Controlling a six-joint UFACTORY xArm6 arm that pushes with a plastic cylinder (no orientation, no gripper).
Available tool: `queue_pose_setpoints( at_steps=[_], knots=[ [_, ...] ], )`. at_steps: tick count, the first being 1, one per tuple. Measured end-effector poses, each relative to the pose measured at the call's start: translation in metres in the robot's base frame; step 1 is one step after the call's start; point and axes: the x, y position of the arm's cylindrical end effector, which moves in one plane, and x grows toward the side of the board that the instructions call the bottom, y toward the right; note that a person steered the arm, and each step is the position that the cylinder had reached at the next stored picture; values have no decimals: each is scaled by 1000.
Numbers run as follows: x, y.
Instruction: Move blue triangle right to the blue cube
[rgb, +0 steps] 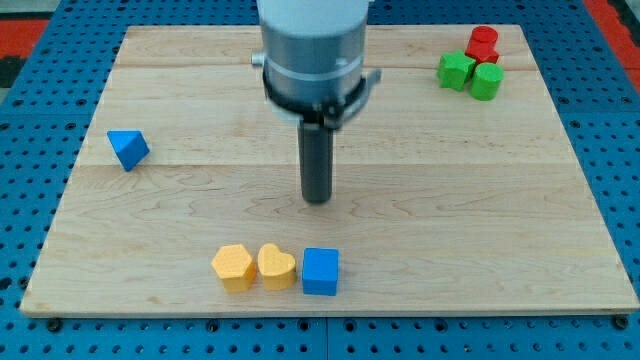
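Hovering near the middle of the tabletop (560, 230), my tip (317, 200) touches no block; this rod carries no jaws, so none can be apart or together. Toward the view's bottom from my tip, slightly right, sits the blue cube (321, 271), with a yellow heart-shaped block (276, 266) touching its left side and a yellow block (233, 267) beside that. Well apart at the view's left lies the blue triangle (128, 149). At the view's top right cluster two green blocks (456, 71) (487, 81) and two red blocks (483, 44).
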Motion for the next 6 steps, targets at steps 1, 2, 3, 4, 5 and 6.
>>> queue_pose_setpoints(
  at_steps=[1, 2, 3, 4, 5, 6],
  knots=[
    [-40, -96],
    [-61, -211],
    [-80, -260],
    [-61, -267],
    [-27, -279],
    [12, -269]
  ],
)
